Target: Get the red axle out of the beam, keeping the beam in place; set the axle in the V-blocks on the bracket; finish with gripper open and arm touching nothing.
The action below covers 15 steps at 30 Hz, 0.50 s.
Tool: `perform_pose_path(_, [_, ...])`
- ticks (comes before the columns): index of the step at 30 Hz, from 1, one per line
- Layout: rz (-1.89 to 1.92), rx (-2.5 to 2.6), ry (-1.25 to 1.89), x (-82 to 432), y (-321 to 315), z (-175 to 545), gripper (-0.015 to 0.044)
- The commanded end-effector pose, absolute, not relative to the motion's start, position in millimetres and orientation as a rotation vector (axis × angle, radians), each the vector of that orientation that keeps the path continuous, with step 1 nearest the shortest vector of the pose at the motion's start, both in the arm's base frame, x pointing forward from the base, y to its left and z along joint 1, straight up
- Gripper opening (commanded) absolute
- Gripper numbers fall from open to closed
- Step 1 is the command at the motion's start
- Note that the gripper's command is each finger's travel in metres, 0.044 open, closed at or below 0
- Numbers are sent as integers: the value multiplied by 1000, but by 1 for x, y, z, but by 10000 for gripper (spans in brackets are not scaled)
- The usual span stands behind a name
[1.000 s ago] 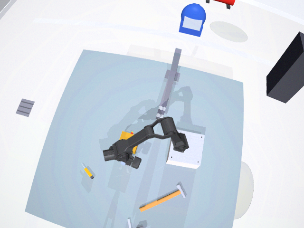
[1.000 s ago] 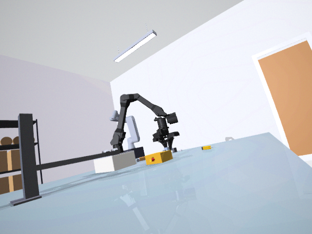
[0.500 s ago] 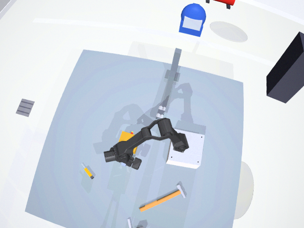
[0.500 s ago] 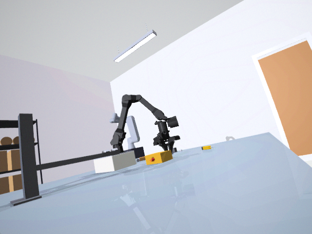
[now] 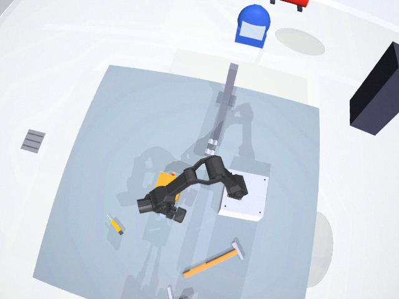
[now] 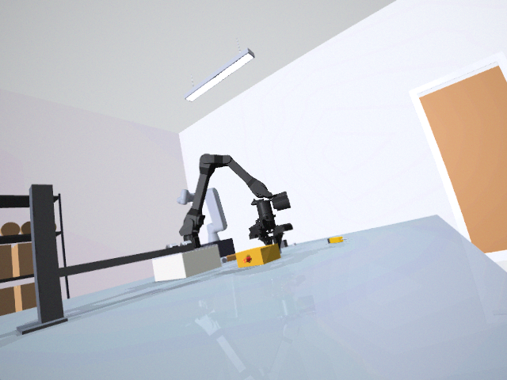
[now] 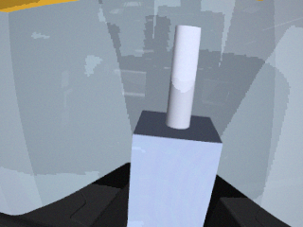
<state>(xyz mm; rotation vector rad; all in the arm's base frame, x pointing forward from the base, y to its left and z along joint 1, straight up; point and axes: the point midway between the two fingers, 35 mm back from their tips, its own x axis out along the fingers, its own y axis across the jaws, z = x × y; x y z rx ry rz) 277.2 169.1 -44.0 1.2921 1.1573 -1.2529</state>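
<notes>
Desk (image 5: 96,128) (image 6: 368,306) (image 7: 47,142): flat, pale blue-grey, glossy. White box (image 5: 252,193) (image 6: 169,267) rests flat. Yellow box (image 5: 163,179) (image 6: 257,256) (image 7: 24,5) with red button sits apart from it. Hammer (image 5: 211,262) (image 6: 231,256) lies on its side; screwdriver (image 5: 116,226) (image 6: 335,239) lies well apart. Bracket (image 5: 229,80) (image 6: 44,253) stands upright on its foot near one edge.
</notes>
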Motion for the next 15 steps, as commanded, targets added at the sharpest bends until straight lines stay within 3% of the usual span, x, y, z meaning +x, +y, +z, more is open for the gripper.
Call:
perform_pose_path(1, [-1252, 1293, 1157, 277, 169, -44, 184])
perform_pose_path(11, [-1256, 1288, 1162, 278, 169, -30, 440])
perform_pose_path(15, [-1256, 1288, 1162, 277, 169, -22, 440])
